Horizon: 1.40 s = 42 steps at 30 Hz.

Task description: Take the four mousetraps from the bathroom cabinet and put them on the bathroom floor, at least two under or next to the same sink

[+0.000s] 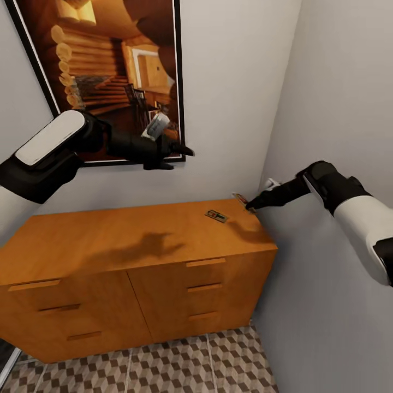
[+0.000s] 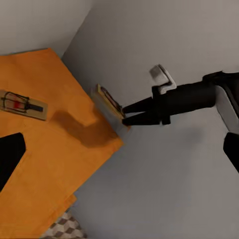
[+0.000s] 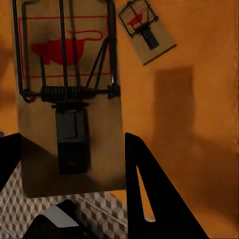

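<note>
- Orange-brown wood: the cabinet [image 1: 136, 240] sits in the corner, one trap on its top, another held above it.
- One trap [image 1: 216, 216] lies flat, back from the right edge.
- The other trap [image 2: 108, 101] tilts at the right corner, the right gripper [image 2: 125, 113] clamped on its end.
- Left gripper [image 1: 183, 149] hangs high by the picture; I cannot tell its jaws.
- They look light, stiff, thin; better to pinch the wooden edges, clear of the wire spring.

Corner of pale grey walls [image 1: 240, 82].
Framed log-cabin picture [image 1: 114, 71] at 11 o'clock.
</note>
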{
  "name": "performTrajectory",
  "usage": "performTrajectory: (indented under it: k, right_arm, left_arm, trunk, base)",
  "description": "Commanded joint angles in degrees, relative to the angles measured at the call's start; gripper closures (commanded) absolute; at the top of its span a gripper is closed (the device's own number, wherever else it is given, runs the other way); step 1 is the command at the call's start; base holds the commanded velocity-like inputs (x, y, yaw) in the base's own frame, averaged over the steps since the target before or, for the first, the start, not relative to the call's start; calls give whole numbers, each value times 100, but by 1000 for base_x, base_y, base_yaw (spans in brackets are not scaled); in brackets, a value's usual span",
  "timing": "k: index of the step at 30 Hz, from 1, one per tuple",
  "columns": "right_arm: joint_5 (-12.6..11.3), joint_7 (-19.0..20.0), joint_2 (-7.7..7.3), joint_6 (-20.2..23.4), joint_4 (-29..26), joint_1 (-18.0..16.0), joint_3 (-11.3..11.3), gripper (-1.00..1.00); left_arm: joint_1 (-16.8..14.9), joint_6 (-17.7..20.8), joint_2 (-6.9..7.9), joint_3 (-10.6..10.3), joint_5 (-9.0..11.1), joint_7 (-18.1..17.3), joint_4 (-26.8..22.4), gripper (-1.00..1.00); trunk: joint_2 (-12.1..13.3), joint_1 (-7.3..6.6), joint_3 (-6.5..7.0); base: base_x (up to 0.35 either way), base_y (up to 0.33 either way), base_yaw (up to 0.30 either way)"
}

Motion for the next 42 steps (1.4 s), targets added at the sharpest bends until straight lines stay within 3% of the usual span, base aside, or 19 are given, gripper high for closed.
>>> performTrajectory:
  k: [1,5,8,10,12,15,19,21,22,23,25,26,27,29,30,31,36,42]
  right_arm:
    - [17,170,-101,88,-97,-4,13,100]
    - [16,538,-261,135,-221,-4,30,100]
    - [16,949,-308,153,-249,-4,42,100]
    - [18,1181,-318,157,-260,-4,41,100]
    - [19,1328,-317,164,-275,-4,31,100]
    - [8,1412,-310,168,-278,-4,11,100]
    - [-40,1434,-297,165,-279,-4,-3,100]
    - [-235,1439,-305,162,-278,-4,-41,100]
    - [-498,1441,-310,161,-277,-4,-75,100]
    - [-593,1441,-313,161,-273,-4,-81,100]
    - [-960,1442,-314,156,-246,-4,-89,100]
    - [-1099,1442,-306,155,-241,-4,-88,100]
    - [-1150,1442,-301,154,-243,-4,-87,100]
    - [-1274,1443,-280,154,-255,-4,-86,100]
    - [-1292,1443,-277,156,-258,-4,-86,100]
    - [-1327,1443,-270,161,-262,-4,-86,100]
    - [-1368,1438,-256,169,-256,20,-86,100]
    - [-1368,1432,-178,163,-260,89,-86,100]
  left_arm:
    - [-10,-5,57,-6,52,173,3,-100]
    - [-16,6,121,23,42,776,18,-100]
    - [-18,14,100,20,42,1454,26,-100]
    - [-17,15,91,-6,42,1715,32,-100]
    - [-13,16,99,-114,45,1826,38,-100]
    - [-11,5,71,-585,47,1890,132,-100]
    - [-10,-4,-145,-812,43,1890,641,-100]
    - [-5,-12,-417,-1020,46,1885,1024,-100]
    - [-3,-19,-696,-1282,44,1883,1331,-100]
    - [-3,-21,-811,-1370,45,1883,1451,-100]
    - [-2,-28,-1337,-1622,45,1885,2094,-100]
    - [-2,-28,-1634,-1688,36,1886,2497,-100]
    - [-2,-28,-1793,-1713,32,1885,2707,-100]
    - [-3,-27,-2386,-1779,-19,1883,3453,-100]
    - [-4,-27,-2495,-1786,-53,1881,3583,-100]
    - [-12,-31,-2710,-1789,-219,1870,3806,-100]
    - [-15,-70,-2905,-1786,-557,1840,3748,-100]
    - [-18,-72,-2911,-1789,-591,1844,3534,-100]
  trunk:
    - [-3,0,-7]
    - [-3,0,-7]
    - [-3,0,-7]
    - [-3,0,-7]
    - [-3,0,-7]
    - [-3,0,-7]
    - [-3,0,-7]
    - [-3,0,-7]
    - [-3,0,-7]
    - [-3,0,-7]
    - [-3,0,-7]
    - [-3,0,-7]
    - [-3,0,-7]
    - [-3,0,-7]
    - [-3,0,-7]
    - [-3,0,-7]
    - [-3,0,-7]
    - [-3,0,-7]
  base:
    - [0,0,0]
    - [0,0,0]
    - [0,0,0]
    - [0,0,0]
    - [0,0,0]
    - [0,0,0]
    - [0,0,0]
    - [0,0,0]
    - [0,0,0]
    - [0,0,0]
    - [0,0,0]
    - [0,0,0]
    - [0,0,0]
    - [0,0,0]
    - [0,0,0]
    - [0,0,0]
    - [0,17,0]
    - [144,2,0]
